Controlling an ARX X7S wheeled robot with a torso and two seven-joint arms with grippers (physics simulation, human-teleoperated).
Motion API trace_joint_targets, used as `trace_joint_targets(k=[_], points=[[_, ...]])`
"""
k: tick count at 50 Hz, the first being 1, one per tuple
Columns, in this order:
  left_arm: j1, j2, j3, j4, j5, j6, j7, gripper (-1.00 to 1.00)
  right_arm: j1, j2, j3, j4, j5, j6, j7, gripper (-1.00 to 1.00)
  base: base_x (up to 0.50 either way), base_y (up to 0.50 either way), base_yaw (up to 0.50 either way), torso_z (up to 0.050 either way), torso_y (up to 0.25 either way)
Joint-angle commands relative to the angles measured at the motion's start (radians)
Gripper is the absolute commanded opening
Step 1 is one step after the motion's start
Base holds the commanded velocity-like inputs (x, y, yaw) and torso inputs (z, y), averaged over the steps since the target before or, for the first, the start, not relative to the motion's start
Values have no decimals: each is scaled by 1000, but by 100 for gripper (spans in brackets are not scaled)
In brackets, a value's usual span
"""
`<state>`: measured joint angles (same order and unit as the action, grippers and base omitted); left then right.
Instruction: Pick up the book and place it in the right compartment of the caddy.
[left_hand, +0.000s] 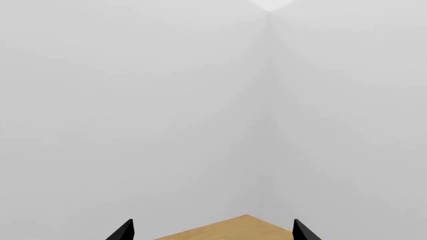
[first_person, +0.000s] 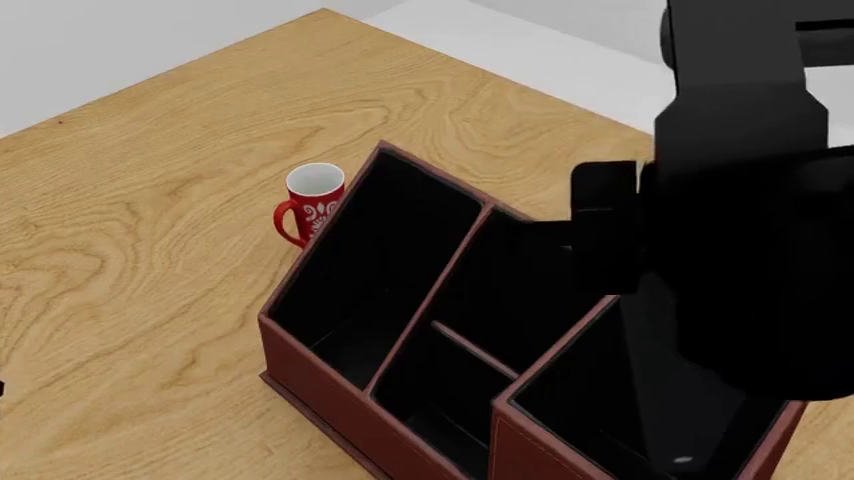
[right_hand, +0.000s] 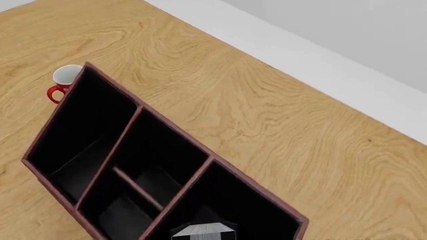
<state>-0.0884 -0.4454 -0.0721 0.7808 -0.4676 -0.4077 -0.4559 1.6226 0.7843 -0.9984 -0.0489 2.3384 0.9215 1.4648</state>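
The book shows its white page edge between black covers, at the near edge of the right wrist view. It hangs over the black well of the right compartment of the reddish-brown caddy. My right gripper appears shut on the book, though its fingers are hidden. In the head view my black right arm reaches down over the right compartment and hides part of the book. My left gripper is open and holds nothing. It faces a wall corner, away from the caddy.
A red mug with a white inside stands on the wooden table, close to the caddy's long narrow compartment. The table's far edge runs behind the caddy. One table corner shows beyond the left fingers.
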Motion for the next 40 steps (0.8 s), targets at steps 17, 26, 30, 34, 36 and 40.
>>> trace_joint_targets(k=[17,26,30,34,36,40], points=[[3,-5,6,-3,1,9,-5,100,-12,3,-35,11,-104,45,-70,-100,0,0,0,0,1],[4,-8,8,-4,2,10,-7,100,-16,-19,-36,35,-178,49,-130,-100,0,0,0,1,1],[5,-8,9,-6,2,12,-7,100,-28,-22,-35,38,-194,40,-147,-100,0,0,0,0,3],[7,-11,5,4,-3,7,-12,100,-42,-23,-35,37,-210,31,-163,-100,0,0,0,0,0],[8,-12,3,7,-5,5,-13,100,-50,-21,-34,37,-215,26,-172,-100,0,0,0,0,0],[6,-11,9,-5,2,15,-10,100,-69,-9,-33,31,-221,15,-178,-100,0,0,0,0,3]])
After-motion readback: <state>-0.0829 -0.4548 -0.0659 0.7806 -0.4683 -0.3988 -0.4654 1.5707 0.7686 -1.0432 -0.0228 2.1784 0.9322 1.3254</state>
